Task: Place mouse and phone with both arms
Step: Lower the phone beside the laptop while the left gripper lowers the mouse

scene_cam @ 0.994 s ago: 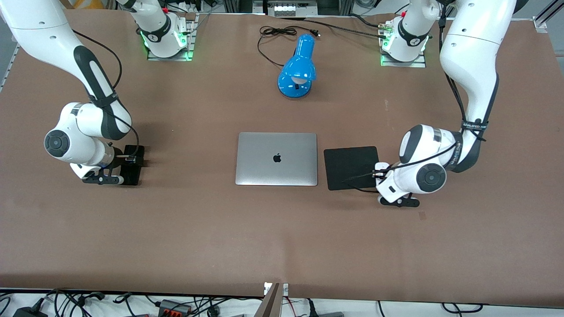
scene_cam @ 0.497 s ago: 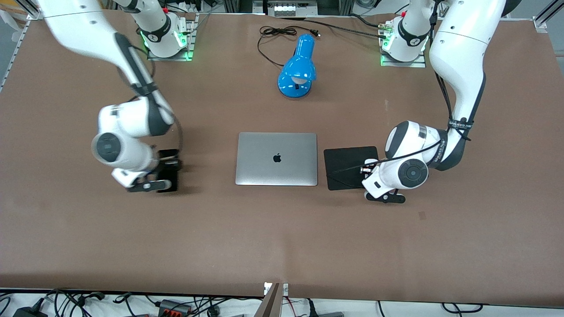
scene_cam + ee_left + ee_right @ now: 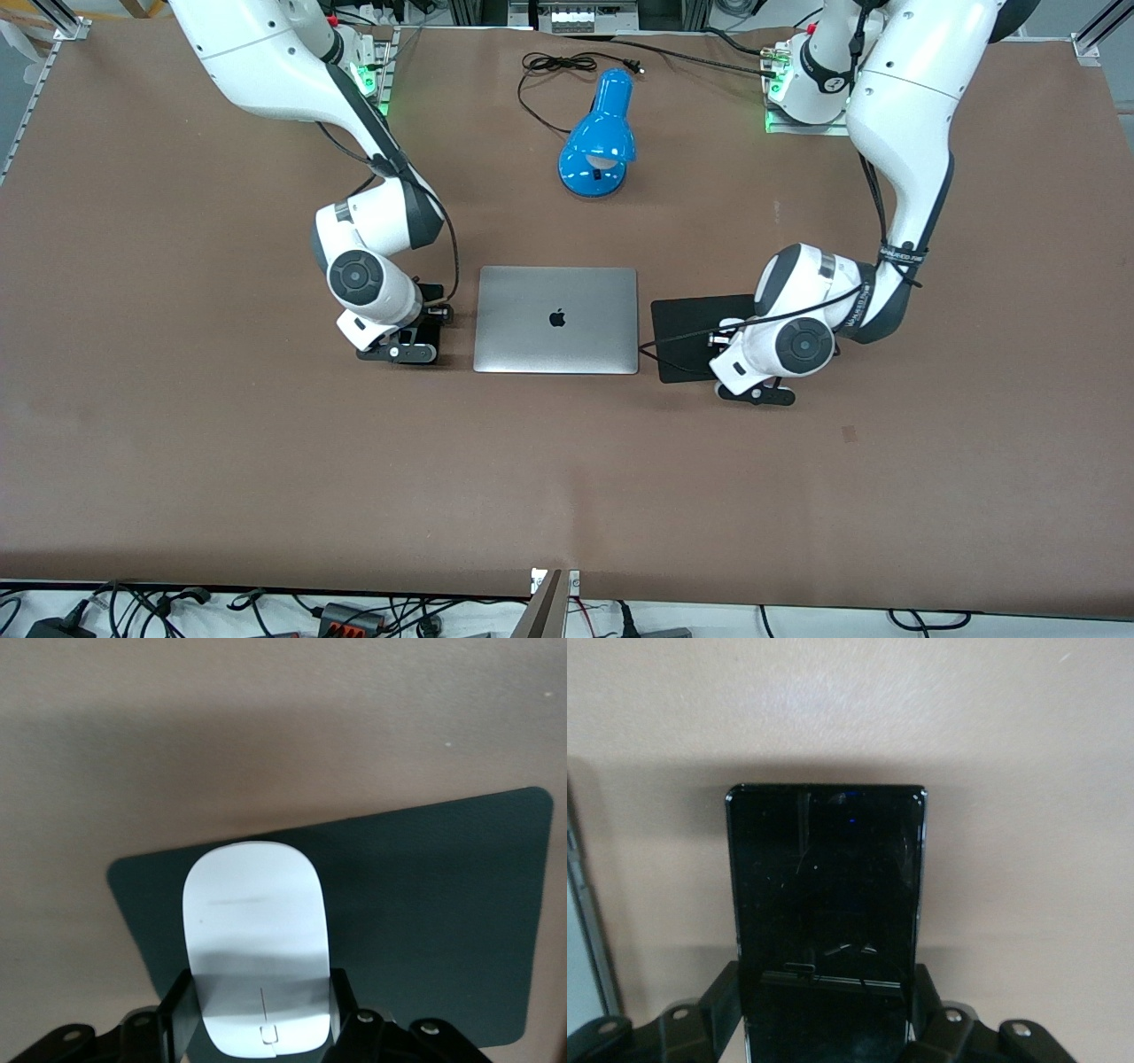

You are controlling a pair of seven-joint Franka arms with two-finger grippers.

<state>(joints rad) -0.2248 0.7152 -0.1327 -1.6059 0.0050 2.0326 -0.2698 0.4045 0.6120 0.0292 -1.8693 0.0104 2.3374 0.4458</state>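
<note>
My right gripper [image 3: 416, 330] is shut on the black phone [image 3: 824, 886], with a finger on each long edge [image 3: 826, 1010]. It holds the phone low over the table, beside the laptop's edge toward the right arm's end. My left gripper [image 3: 728, 347] is shut on the white mouse [image 3: 255, 930], gripping its sides near the grey centre line [image 3: 262, 1010]. It holds the mouse low over the square black mat [image 3: 425, 904], near the middle of the side away from the laptop. In the front view both wrists hide most of the phone and the mouse.
A closed silver laptop [image 3: 556, 319] lies mid-table, with the black mat [image 3: 691, 328] beside it toward the left arm's end. A blue desk lamp [image 3: 599, 142] with a black cord lies farther from the front camera. The laptop's edge shows in the right wrist view [image 3: 580, 948].
My right arm has carried the phone from the right arm's end of the table to beside the laptop. My left arm has moved the mouse farther over the mat, toward the laptop.
</note>
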